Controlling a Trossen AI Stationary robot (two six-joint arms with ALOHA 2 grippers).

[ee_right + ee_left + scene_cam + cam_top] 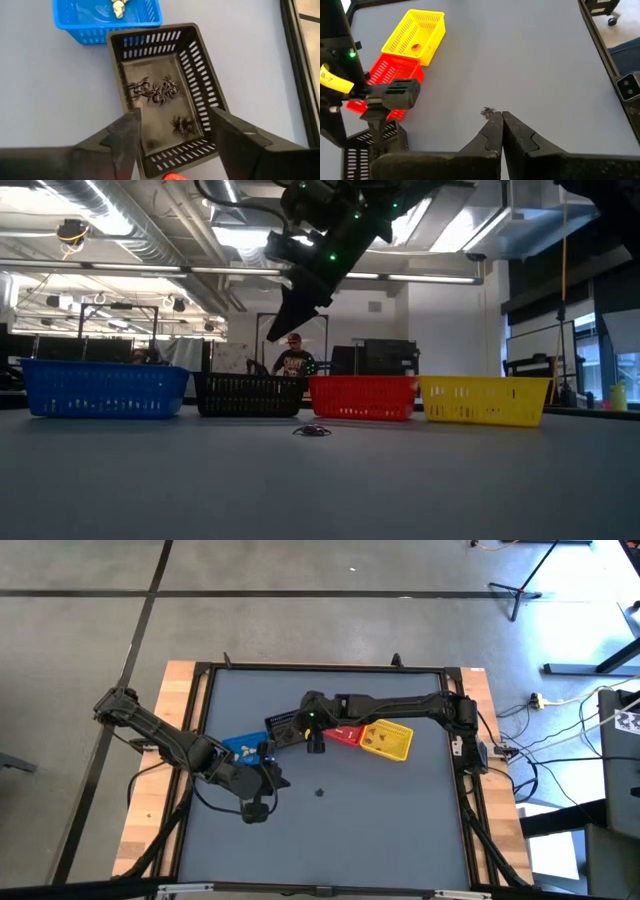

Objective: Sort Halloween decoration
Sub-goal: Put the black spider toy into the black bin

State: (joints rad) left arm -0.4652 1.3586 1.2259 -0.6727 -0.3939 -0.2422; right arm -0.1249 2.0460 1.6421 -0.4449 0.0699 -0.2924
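Right wrist view: right gripper (172,135) spread wide above black basket (165,95); left gripper (502,127) clenched, high.

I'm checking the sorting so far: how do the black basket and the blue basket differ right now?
The black basket holds several dark spider-like trinkets, while the blue basket shows pale skull-like trinkets. The open right claw hangs directly above the black basket; the blue basket lies beyond it, uncovered. Both are slotted plastic baskets, upright, side by side on the grey table.
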